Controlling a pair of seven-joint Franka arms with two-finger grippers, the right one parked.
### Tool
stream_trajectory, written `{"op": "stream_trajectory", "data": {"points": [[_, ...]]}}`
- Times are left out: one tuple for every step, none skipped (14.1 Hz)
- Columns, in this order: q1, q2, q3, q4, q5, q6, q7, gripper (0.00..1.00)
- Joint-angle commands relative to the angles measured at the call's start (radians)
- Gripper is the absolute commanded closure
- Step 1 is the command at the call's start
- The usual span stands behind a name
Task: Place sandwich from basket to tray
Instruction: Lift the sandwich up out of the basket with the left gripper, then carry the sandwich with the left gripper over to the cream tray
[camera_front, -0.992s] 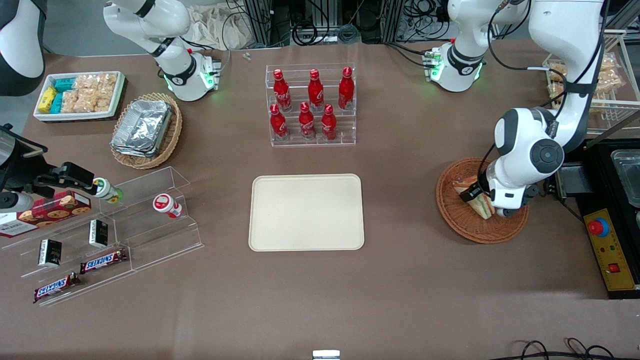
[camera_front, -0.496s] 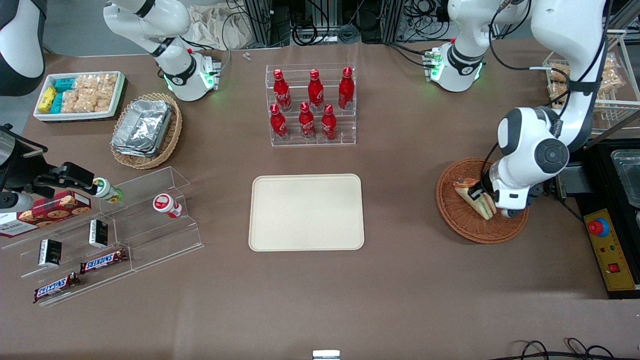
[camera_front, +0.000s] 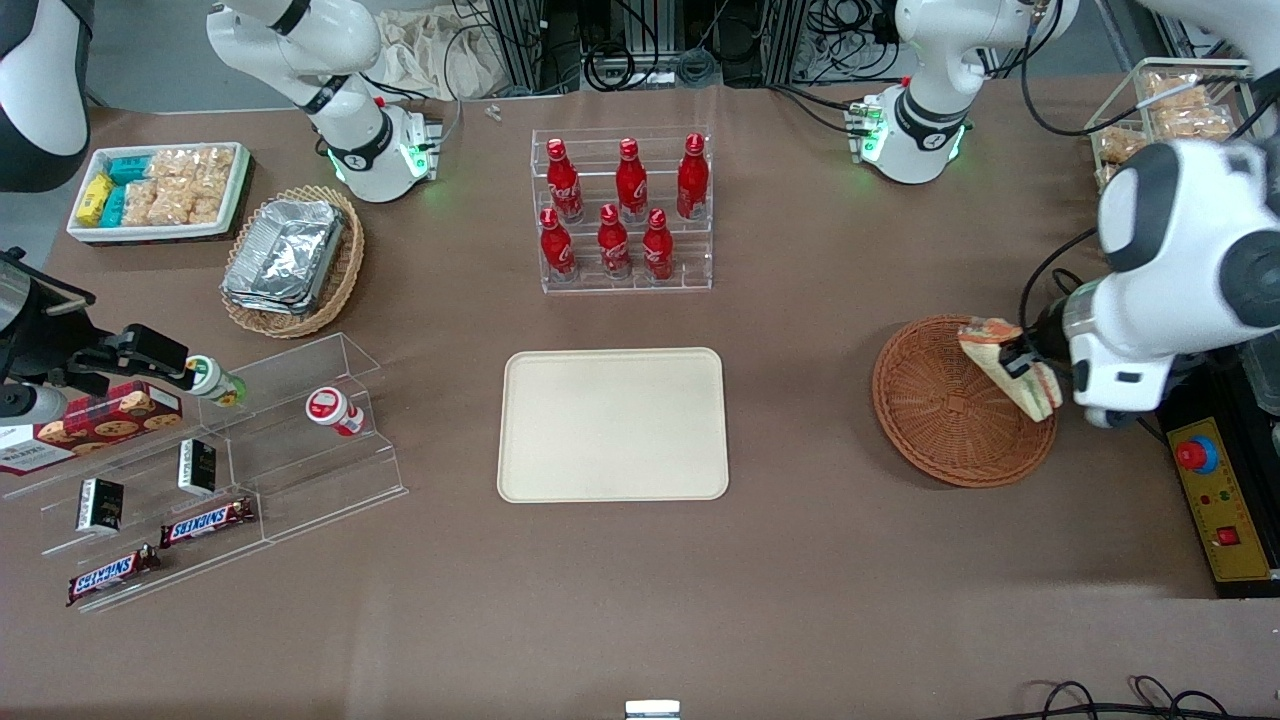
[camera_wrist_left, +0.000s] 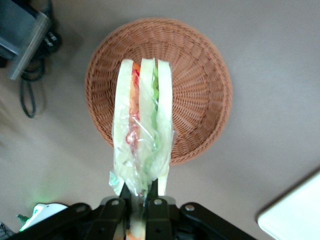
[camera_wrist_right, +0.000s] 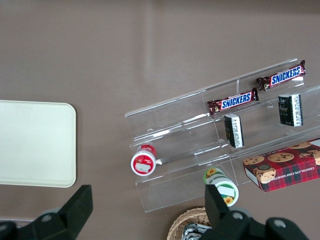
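The sandwich (camera_front: 1005, 362), a plastic-wrapped wedge with green, orange and red filling, hangs in my left gripper (camera_front: 1022, 368), lifted above the working-arm edge of the round reddish-brown basket (camera_front: 945, 415). In the left wrist view the gripper (camera_wrist_left: 141, 187) is shut on the sandwich (camera_wrist_left: 142, 135), with the empty basket (camera_wrist_left: 200, 90) well below it. The cream-beige tray (camera_front: 613, 424) lies flat at the table's middle, with nothing on it; a corner of it shows in the left wrist view (camera_wrist_left: 295, 212).
A clear rack of red bottles (camera_front: 622, 210) stands farther from the camera than the tray. A black box with a red button (camera_front: 1215, 490) sits beside the basket at the working arm's end. Snack shelves (camera_front: 210, 470) and a foil-container basket (camera_front: 290, 260) lie toward the parked arm's end.
My gripper has risen out of the basket with the sandwich and shifted toward the working arm's end. The basket now lies empty.
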Motion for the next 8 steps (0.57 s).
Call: {"op": "stream_trajectory", "data": {"points": [[-0.002,0.025,-0.002,0.141,0.000,-0.082,0.029,1.00],[-0.007,0.027,-0.005,0.144,-0.002,-0.085,0.031,1.00],[-0.008,0.027,-0.024,0.150,-0.009,-0.087,0.031,1.00],[-0.007,0.027,-0.044,0.151,-0.023,-0.087,0.034,1.00],[-0.008,0.028,-0.071,0.153,-0.026,-0.087,0.045,1.00],[-0.008,0.032,-0.114,0.153,-0.038,-0.087,0.042,1.00],[-0.008,0.035,-0.149,0.153,-0.051,-0.087,0.031,1.00],[-0.008,0.036,-0.186,0.153,-0.061,-0.083,0.029,1.00]]}}
